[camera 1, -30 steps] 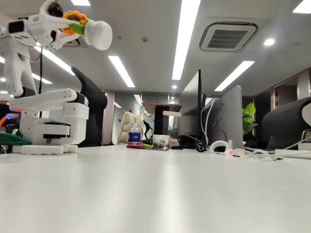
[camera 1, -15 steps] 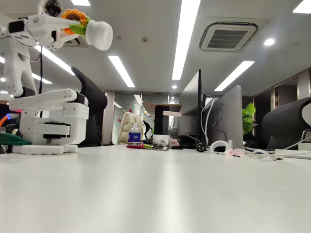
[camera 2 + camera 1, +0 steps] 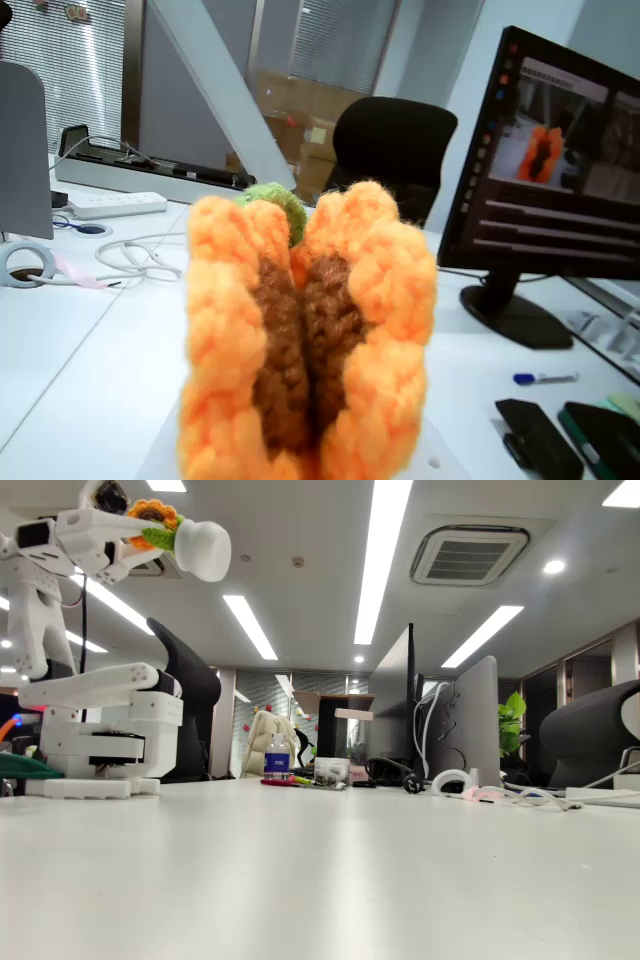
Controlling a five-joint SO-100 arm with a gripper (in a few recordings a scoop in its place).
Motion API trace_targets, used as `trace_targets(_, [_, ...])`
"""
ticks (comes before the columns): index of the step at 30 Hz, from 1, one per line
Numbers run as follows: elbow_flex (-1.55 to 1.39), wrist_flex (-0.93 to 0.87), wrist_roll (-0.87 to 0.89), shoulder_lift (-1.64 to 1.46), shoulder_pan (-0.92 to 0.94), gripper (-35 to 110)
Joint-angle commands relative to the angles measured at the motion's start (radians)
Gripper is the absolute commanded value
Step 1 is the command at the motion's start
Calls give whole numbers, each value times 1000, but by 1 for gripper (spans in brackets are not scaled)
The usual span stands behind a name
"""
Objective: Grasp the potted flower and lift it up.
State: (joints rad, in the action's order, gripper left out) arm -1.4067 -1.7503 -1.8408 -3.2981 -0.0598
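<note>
My pincer [image 3: 140,528] pinches the potted flower [image 3: 185,542] high above the counter [image 3: 330,870], pot pointing sideways right.

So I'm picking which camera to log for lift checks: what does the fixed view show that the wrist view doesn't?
Fixed view alone: the gripper shut on the potted flower, its white pot held sideways high above the table, plus a water bottle. Wrist view alone: the sunflower head folded in half, a power strip, a pen. Both: orange petals, white tabletop.
</note>
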Motion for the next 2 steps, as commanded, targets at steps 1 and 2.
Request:
trace_targets(1, [-6,14,-12,-3,-3,0])
trace_targets(2, [-5,12,-12,-3,-3,0])
